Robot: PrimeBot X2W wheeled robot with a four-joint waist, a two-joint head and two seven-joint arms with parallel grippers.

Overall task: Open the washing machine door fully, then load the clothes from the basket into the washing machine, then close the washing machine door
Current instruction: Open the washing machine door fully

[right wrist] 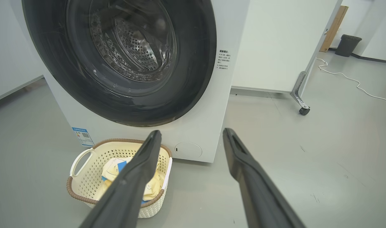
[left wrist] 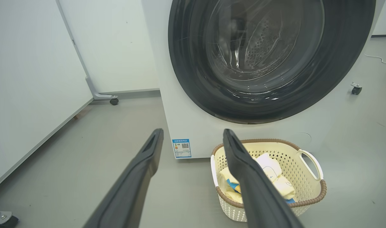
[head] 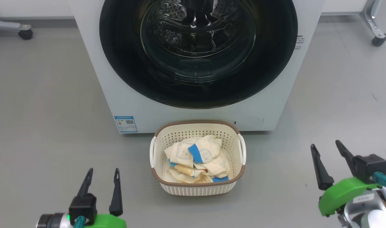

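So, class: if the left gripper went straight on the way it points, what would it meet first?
Probably the white front of the washing machine, just above its blue sticker, though depth is unclear.

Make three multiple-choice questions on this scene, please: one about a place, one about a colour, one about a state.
1. Where does the basket stand?
A. on the floor before the washing machine
B. on top of it
C. inside the drum

2. What colour are the patches on the clothes?
A. red
B. blue
C. green

3. How is the washing machine door?
A. fully open
B. removed
C. shut

Answers:
1 A, it sits on the floor just before the machine's front.
2 B, blue shows on the cream fabric.
3 C, the door lies flush in the front.
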